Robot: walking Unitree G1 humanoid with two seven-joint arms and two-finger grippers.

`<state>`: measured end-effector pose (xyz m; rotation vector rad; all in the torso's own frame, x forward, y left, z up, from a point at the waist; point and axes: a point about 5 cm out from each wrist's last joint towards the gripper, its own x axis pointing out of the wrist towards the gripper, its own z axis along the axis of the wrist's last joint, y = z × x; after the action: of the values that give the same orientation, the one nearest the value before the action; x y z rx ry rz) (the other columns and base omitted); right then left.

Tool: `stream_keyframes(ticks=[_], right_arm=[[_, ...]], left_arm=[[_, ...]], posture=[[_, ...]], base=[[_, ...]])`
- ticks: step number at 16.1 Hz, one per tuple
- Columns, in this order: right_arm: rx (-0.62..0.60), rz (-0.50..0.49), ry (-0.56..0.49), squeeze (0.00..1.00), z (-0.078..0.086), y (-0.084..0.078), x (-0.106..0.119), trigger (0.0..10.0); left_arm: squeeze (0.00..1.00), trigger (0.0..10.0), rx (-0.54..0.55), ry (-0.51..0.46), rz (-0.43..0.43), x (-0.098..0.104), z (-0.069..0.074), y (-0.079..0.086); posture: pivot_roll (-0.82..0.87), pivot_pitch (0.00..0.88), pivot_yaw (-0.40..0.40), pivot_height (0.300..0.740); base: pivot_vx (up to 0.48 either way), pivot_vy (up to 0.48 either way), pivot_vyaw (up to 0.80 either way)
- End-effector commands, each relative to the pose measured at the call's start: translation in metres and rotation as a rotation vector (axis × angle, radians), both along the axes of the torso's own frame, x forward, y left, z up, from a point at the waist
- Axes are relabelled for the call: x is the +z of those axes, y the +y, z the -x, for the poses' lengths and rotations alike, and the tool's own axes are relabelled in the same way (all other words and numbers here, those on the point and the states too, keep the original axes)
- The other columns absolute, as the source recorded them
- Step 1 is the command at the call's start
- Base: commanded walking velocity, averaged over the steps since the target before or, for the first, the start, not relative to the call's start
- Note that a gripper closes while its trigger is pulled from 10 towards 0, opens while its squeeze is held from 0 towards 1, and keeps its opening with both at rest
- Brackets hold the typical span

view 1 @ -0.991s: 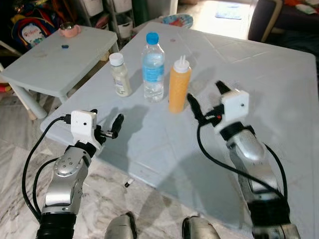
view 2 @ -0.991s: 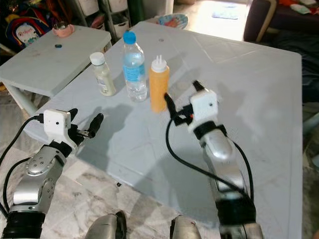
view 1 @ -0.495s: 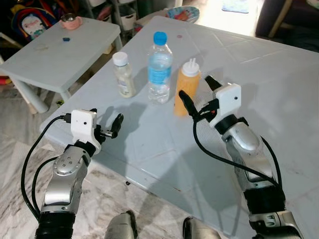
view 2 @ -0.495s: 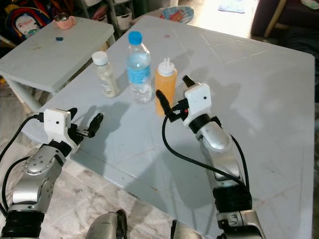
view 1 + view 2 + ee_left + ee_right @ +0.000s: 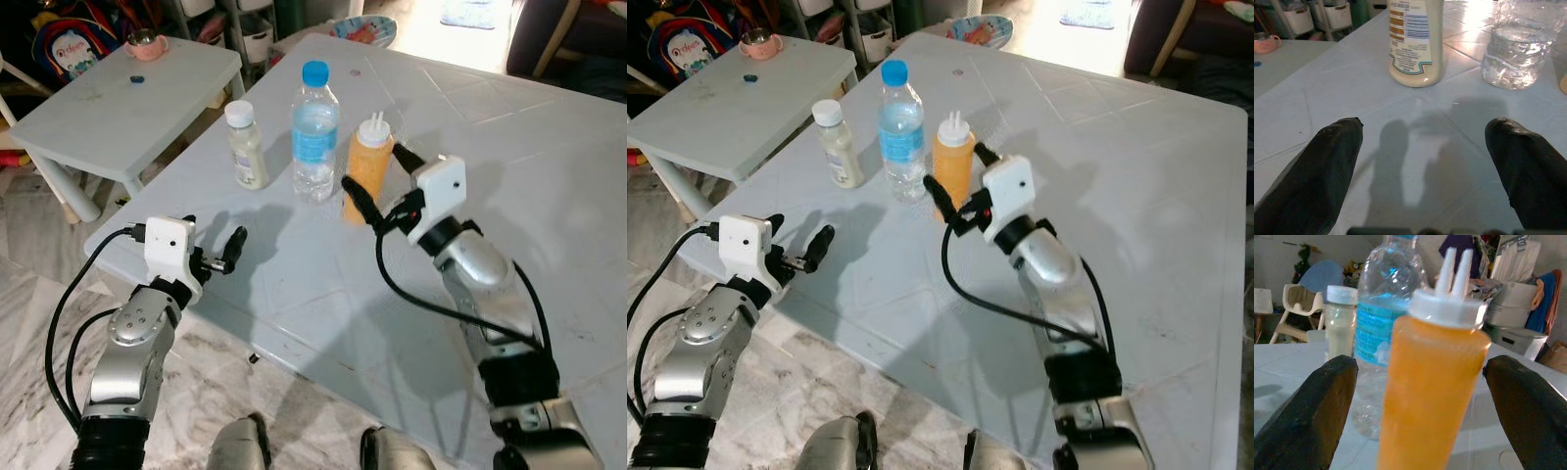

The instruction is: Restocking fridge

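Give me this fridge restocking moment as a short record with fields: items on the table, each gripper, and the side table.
surface: pale table
items, robot's left to right: cream bottle, water bottle, orange squeeze bottle, all upright
right gripper: open, fingers either side of the orange squeeze bottle, not clamped
left gripper: open, low over the table's near edge, pointing toward the cream bottle
side table: holds a pink cup
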<state>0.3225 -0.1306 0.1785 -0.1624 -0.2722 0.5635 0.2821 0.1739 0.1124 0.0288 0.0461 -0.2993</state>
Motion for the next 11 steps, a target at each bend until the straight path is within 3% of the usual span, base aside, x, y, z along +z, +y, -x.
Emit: stream_keyframes(ticks=[1, 5, 11], right_arm=[[-0.015, 0.002, -0.020, 0.00, -0.004, -0.005, 0.006, 10.0], [-0.018, 0.005, -0.022, 0.00, -0.010, -0.006, 0.009, 10.0], [0.053, -0.011, -0.007, 0.00, -0.026, 0.019, 0.014, 10.0]], left_arm=[[0.00, 10.0, -0.010, -0.005, -0.028, 0.003, 0.001, 0.001], [0.00, 10.0, -0.016, -0.001, -0.032, 0.002, 0.002, 0.001], [0.00, 10.0, -0.029, -0.002, -0.049, 0.003, 0.003, 0.002]], posture=[[-0.01, 0.130, 0.076, 0.740], [-0.01, 0.135, 0.077, 0.740], [0.01, 0.142, 0.076, 0.740]], base=[[0.000, 0.000, 0.00], [0.000, 0.000, 0.00], [0.000, 0.000, 0.00]])
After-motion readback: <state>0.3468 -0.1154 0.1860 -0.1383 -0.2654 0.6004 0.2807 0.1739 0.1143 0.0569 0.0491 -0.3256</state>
